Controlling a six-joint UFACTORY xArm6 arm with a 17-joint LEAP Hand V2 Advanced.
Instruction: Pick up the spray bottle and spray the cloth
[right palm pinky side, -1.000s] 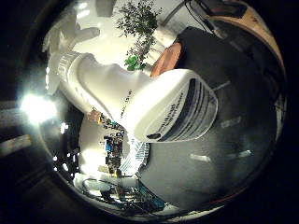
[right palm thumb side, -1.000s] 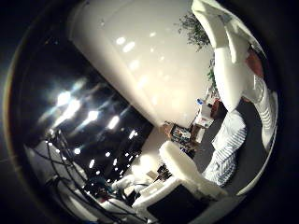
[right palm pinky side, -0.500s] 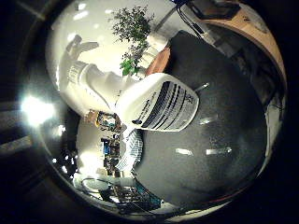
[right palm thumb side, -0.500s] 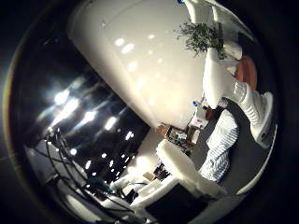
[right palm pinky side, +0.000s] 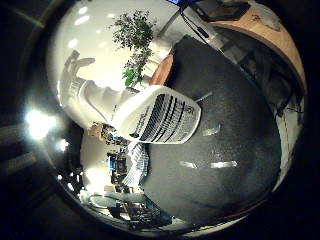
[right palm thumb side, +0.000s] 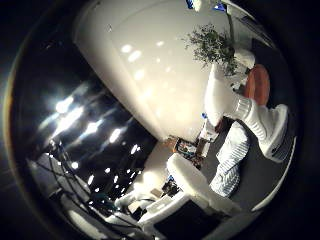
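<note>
The white spray bottle (right palm pinky side: 150, 117), with a dark printed label and a white trigger head (right palm pinky side: 75, 75), stands on the dark grey table top (right palm pinky side: 225, 130), a short way off from my palm. It also shows in the thumb side view as the spray bottle (right palm thumb side: 260, 125). A blue and white striped cloth (right palm thumb side: 230, 165) lies crumpled on the table beside the bottle. My hand (right palm thumb side: 197, 185) shows as a white finger stretched out beside the cloth. It touches nothing and holds nothing.
An orange round dish (right palm thumb side: 257, 82) sits on the table behind the bottle. A leafy potted plant (right palm pinky side: 132, 35) stands farther back by a white wall. A wooden desk edge (right palm pinky side: 260, 30) runs past the table's far side.
The bottle fills less of both views than a second ago, so my palm has drawn back from it. The bottle and cloth stay where they were.
</note>
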